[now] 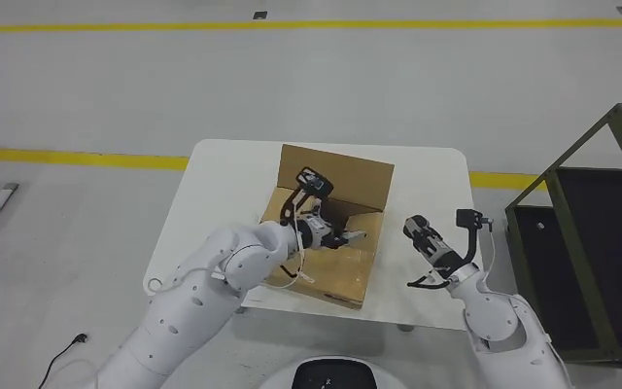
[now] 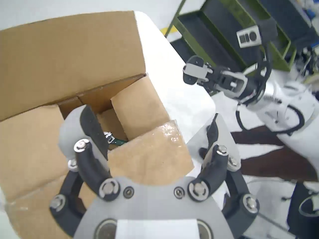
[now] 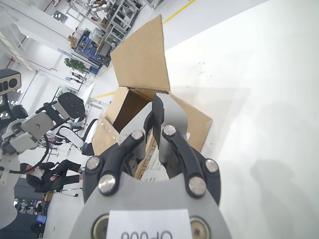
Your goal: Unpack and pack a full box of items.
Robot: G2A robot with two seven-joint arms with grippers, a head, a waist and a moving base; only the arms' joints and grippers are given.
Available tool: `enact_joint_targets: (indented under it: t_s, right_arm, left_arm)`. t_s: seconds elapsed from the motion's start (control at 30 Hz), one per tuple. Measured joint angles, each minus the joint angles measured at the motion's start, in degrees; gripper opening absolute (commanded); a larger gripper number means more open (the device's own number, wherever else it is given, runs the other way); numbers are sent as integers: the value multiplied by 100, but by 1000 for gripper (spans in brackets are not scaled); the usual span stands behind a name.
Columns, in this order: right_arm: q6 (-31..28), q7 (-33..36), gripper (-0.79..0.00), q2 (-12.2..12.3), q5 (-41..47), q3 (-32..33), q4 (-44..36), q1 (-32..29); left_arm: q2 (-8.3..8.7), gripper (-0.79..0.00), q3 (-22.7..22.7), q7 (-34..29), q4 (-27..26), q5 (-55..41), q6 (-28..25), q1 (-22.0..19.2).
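Observation:
An open cardboard box (image 1: pixel 342 175) stands in the middle of the white table (image 1: pixel 219 199), its far flap upright and its other flaps folded inward. My left gripper (image 1: pixel 342 236) hovers open over the box's opening. In the left wrist view my left gripper (image 2: pixel 152 135) straddles the near flap (image 2: pixel 149 157), and a green item with a silver part (image 2: pixel 114 139) lies deep inside the box (image 2: pixel 67 58). My right gripper (image 1: pixel 419 232) is shut with nothing in it, above the bare table just right of the box. The right wrist view puts my right gripper (image 3: pixel 159 111) in front of the box (image 3: pixel 142 65).
A green metal rack (image 1: pixel 573 243) with dark shelves stands off the table's right side. Bare table surface (image 3: pixel 249 88) lies to the right of the box. Yellow floor lines (image 1: pixel 87 156) run behind the table.

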Motion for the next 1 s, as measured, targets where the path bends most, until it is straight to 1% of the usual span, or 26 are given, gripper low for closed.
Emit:
enact_joint_targets:
  t_s: [0.03,0.07,0.1,0.17,0.2,0.4,0.57,0.7,0.8,0.83,0.9,0.93,1.0]
  right_arm:
    - [7,-1,-785,2,-1,8,-11,-19]
    - [18,-2,-785,5,0,18,-25,-43]
    - [26,-1,-785,8,0,25,-36,-60]
    - [42,5,-785,13,5,38,-52,-90]
    - [46,6,-785,15,6,42,-54,-97]
    - [77,8,-785,19,24,2,-51,-73]
    - [51,23,-785,1,46,-212,59,34]
    - [-274,130,-785,6,75,-314,199,173]
    - [-648,273,-785,22,261,-308,308,245]
    - [-764,343,-730,29,317,-304,343,265]
    - [-1042,586,-585,47,478,-310,430,334]
    - [-1134,707,-499,55,541,-319,472,373]
    - [-1244,1000,-477,72,636,-363,550,484]
  left_arm:
    - [0,0,79,-151,69,134,-322,-99]
    - [-2,0,182,-361,156,305,-764,-223]
    - [-6,0,244,-492,232,372,-1057,-299]
    - [-23,0,337,-688,380,330,-1550,-457]
    - [-26,0,348,-709,397,343,-1649,-488]
    - [-25,0,345,-700,393,384,-1614,-478]
    - [-25,0,345,-700,393,383,-1616,-478]
    - [-24,0,333,-649,388,400,-1598,-453]
    - [-8,0,206,-568,458,396,-1671,-495]
    - [0,0,141,-556,509,382,-1682,-527]
    - [21,0,-51,-475,646,276,-1589,-558]
    - [32,0,-135,-449,694,241,-1528,-564]
    - [65,0,-324,-428,768,294,-1359,-570]
